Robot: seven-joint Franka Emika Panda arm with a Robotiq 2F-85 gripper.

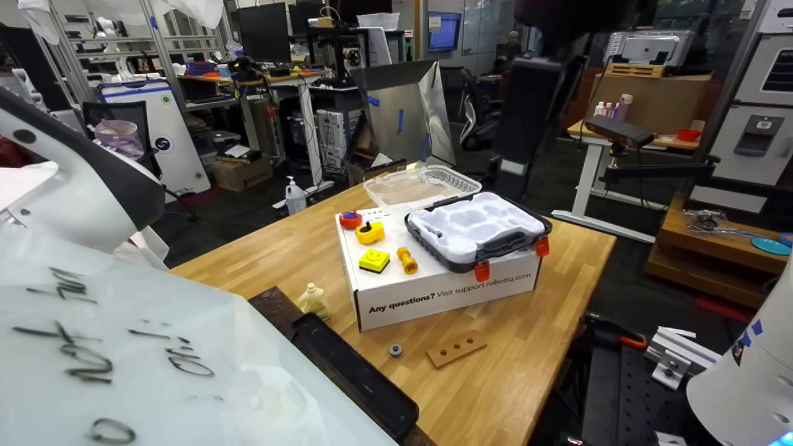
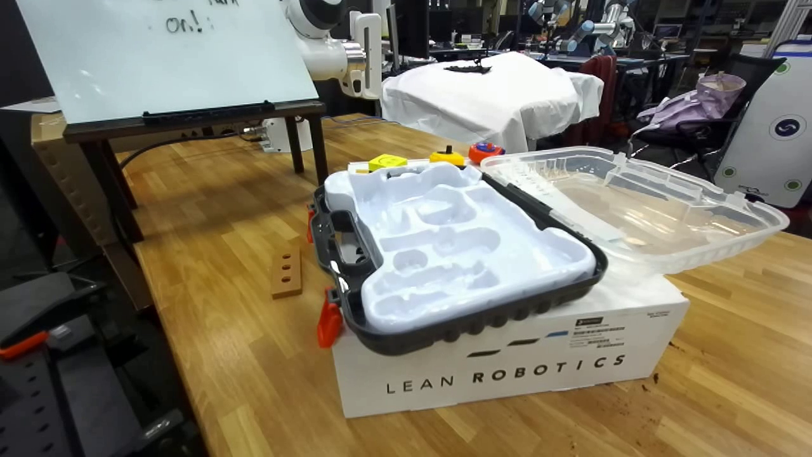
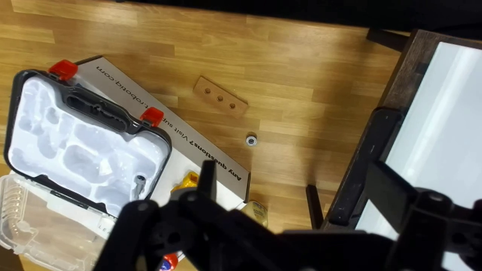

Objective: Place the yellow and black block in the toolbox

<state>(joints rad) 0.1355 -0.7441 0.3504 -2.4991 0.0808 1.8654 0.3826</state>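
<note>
The yellow and black block (image 1: 375,261), with a smiley face on top and a black base, lies on the white cardboard box. Its yellow top also shows behind the case in an exterior view (image 2: 387,162). It is hidden behind my gripper in the wrist view. The toolbox (image 1: 509,245) is an open case with dark rim, whitish moulded insert and red latches, on the same box; it shows in an exterior view (image 2: 406,343) and the wrist view (image 3: 165,141). My gripper (image 3: 297,188) is wide open and empty, above the table, between the cardboard box and the whiteboard.
The white cardboard box (image 1: 446,288) also bears a yellow piece with a black knob (image 1: 370,233), a red piece (image 1: 350,219) and an orange-yellow bolt (image 1: 407,260). The clear lid (image 2: 672,203) hangs open. A bottle (image 1: 314,301), holed wooden bar (image 1: 456,352) and whiteboard (image 3: 444,124) stand near.
</note>
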